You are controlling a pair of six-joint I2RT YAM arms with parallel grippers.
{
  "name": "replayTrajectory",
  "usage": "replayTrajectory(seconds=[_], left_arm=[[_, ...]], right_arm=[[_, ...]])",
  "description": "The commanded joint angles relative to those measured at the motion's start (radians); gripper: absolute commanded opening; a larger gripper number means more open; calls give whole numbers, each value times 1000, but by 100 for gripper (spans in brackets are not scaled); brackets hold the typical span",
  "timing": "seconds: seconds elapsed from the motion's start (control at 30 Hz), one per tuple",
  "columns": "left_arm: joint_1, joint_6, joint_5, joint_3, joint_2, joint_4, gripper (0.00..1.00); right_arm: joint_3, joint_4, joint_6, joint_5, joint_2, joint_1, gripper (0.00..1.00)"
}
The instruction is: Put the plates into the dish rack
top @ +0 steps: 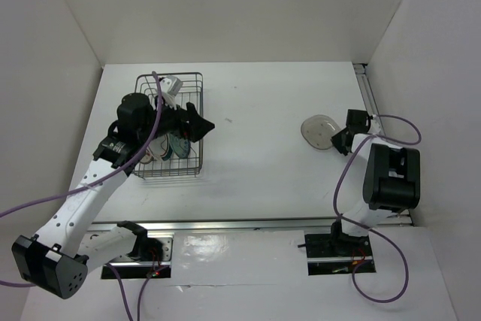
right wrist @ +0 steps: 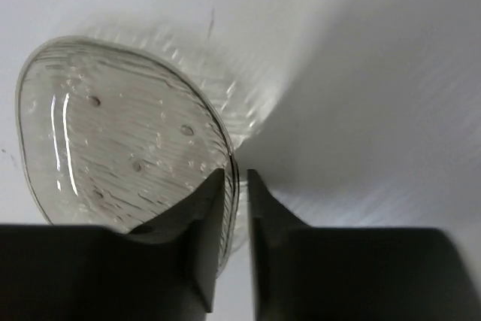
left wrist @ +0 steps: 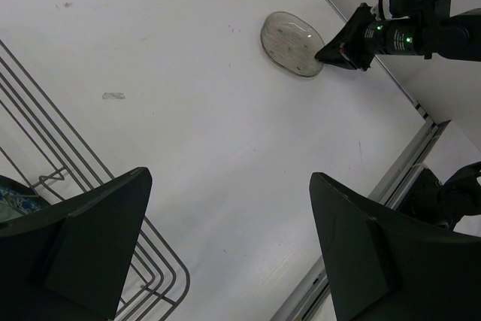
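The dish rack (top: 201, 103), a dark wire basket, stands at the left; its corner wires show in the left wrist view (left wrist: 154, 261). A teal patterned plate (top: 179, 148) and a white plate with orange (top: 159, 153) stand in its near end. My left gripper (top: 203, 125) hangs open and empty over the rack's right side (left wrist: 229, 178). A greyish translucent plate (top: 317, 130) lies on the table at the right (left wrist: 289, 41). My right gripper (top: 340, 140) is shut on its right rim (right wrist: 234, 180), one finger inside the plate (right wrist: 120, 140).
A metal rail (top: 263, 223) runs along the near table edge, and another (top: 368, 95) along the right edge. White walls enclose the table on three sides. The teal plate's edge shows at the left of the left wrist view (left wrist: 11, 201).
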Motion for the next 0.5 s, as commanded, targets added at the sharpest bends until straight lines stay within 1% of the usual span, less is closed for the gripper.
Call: replayTrajectory(seconds=[0.0, 0.03, 0.07, 0.1, 0.23, 0.27, 0.33, 0.37, 0.47], left_arm=[[-6, 6, -24, 22, -25, 20, 100], [-6, 6, -24, 22, -25, 20, 100], [-6, 6, -24, 31, -25, 20, 100], [-6, 6, -33, 31, -25, 11, 100], [-6, -3, -56, 31, -16, 11, 100], [-6, -3, -70, 31, -16, 11, 100], [-6, -15, -95, 31, -2, 2, 100], [-6, -15, -95, 40, 7, 2, 100], [-6, -37, -85, 40, 19, 2, 100]], right_arm=[[20, -70, -40, -8, 56, -26, 21], [20, -70, -40, -28, 73, -26, 19], [20, -70, -40, -28, 88, -26, 12], [20, -70, -40, -28, 88, -26, 0], [-12, -24, -49, -108, 93, -26, 0], [-29, 35, -49, -175, 65, -26, 0], [-91, 108, -40, -249, 27, -26, 0], [-113, 184, -40, -302, 1, -26, 0], [-202, 290, -28, -294, -169, 14, 0]])
